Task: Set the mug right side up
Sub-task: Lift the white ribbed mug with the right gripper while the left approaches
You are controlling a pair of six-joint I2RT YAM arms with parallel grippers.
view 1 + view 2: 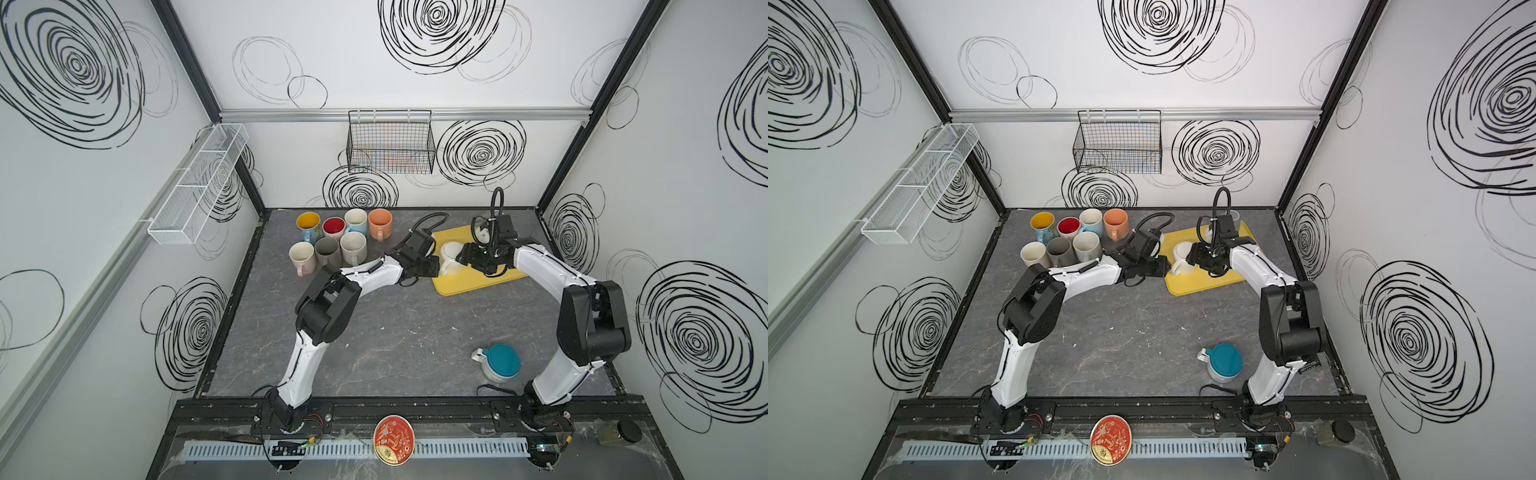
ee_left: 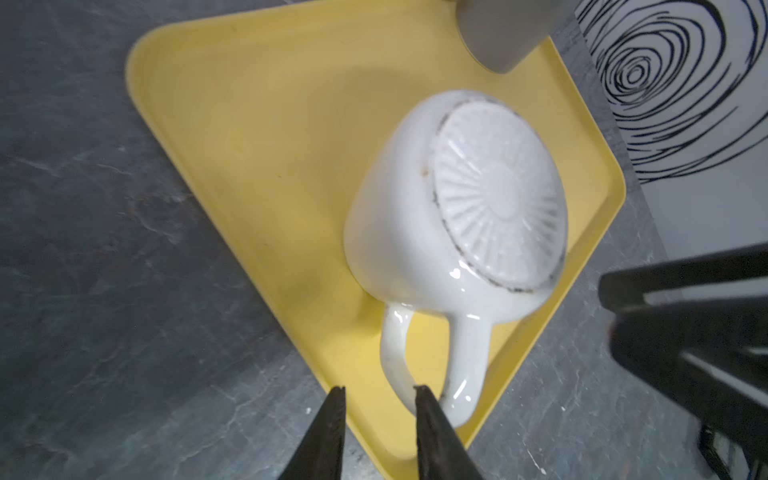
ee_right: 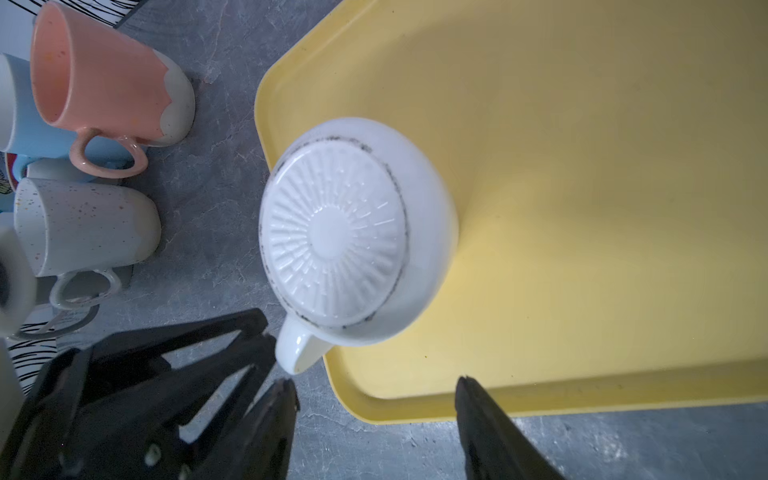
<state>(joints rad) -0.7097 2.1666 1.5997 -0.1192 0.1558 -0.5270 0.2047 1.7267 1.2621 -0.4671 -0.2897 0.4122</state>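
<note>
Because the white mug (image 2: 457, 216) sits bottom up on the yellow tray (image 2: 249, 124), its mouth is hidden. The left gripper (image 2: 378, 390) has its fingers a little apart, with tray and a bit of the mug's handle showing between them. One finger (image 2: 432, 424) covers the end of the handle (image 2: 465, 357), so I cannot tell if they touch. The right gripper (image 3: 376, 384) is spread wide near the mug and holds nothing. In both top views the grippers hide only a small part of the mug. A grey mug (image 2: 507, 33) is cut off at the edge.

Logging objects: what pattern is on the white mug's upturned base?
The base shows white ribs radiating from a plain centre; clearest in the right wrist view.
</note>
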